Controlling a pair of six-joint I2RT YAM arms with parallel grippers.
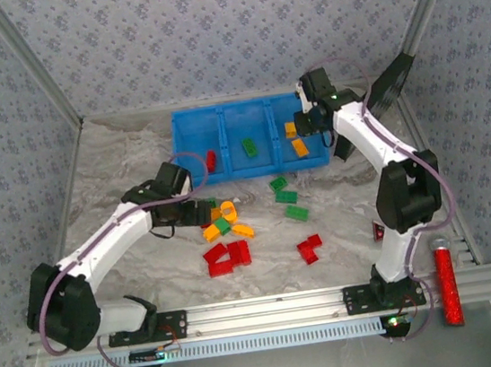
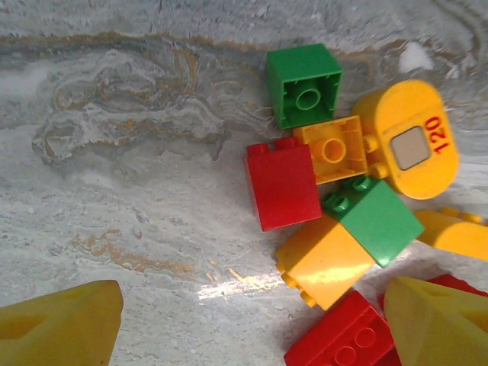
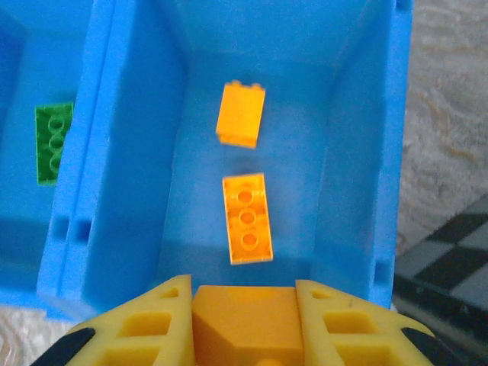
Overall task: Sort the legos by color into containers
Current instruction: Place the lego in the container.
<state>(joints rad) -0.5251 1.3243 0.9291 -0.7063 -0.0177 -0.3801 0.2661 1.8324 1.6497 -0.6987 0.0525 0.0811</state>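
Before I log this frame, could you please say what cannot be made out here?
Left wrist view: left gripper fingers, cut off by the bottom edge.
Right wrist view: orange brick in the right gripper, cut off below.
Top view: studs on the loose legos, too small.

Red studded cylinder [image 1: 446, 286] at near-right corner, black panel [image 1: 389, 83] far right.

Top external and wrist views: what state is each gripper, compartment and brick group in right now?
left gripper, open, nothing between its fingers
right gripper, shut on an orange brick, over the right compartment
right compartment, holds two orange bricks
middle compartment, holds one green brick
left compartment, holds one red brick
loose bricks, unsorted on the table
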